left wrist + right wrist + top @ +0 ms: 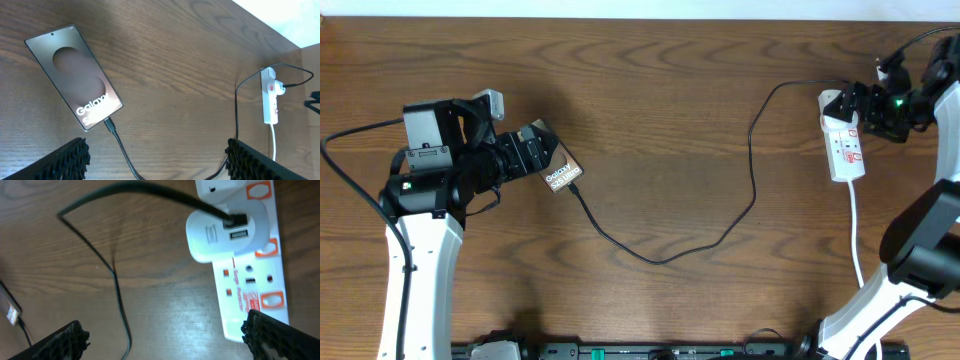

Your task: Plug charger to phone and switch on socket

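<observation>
The phone [563,173] lies flat on the wooden table, also in the left wrist view [75,75], showing white "Galaxy" lettering. The charger cable [660,258] has its tip in the phone's lower end [109,123]. It loops across the table to a white adapter [225,230] seated on the socket strip [846,148]. My left gripper [530,148] is open and empty, raised over the phone's far end; its fingers [155,162] frame the cable. My right gripper [868,106] is open and empty [170,340], hovering beside the socket strip [255,285], which has orange-red switches.
The strip's white cord [856,230] runs toward the front edge, past the right arm's base. The socket strip also shows far off in the left wrist view [270,95]. The table's far edge lies just behind the strip.
</observation>
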